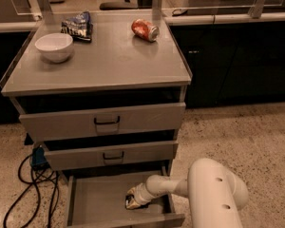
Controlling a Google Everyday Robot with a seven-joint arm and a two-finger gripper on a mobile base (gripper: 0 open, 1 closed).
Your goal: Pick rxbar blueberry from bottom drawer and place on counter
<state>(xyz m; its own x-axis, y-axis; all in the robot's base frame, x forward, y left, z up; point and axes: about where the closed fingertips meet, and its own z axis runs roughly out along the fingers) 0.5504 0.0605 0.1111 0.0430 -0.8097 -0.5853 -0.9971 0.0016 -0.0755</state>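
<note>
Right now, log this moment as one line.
phase: pick | gripper: inside open bottom drawer, at rxbar blueberry | counter: bowl, chip bag, can; bar not yet there

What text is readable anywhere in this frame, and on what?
Nothing can be quoted; no text here is legible.
chip bag on the counter: white lettering, not legible.
red can, lying on its side: markings not legible.
rxbar blueberry in the bottom drawer, partly under the gripper: print too small to read.
white bowl: no text.
</note>
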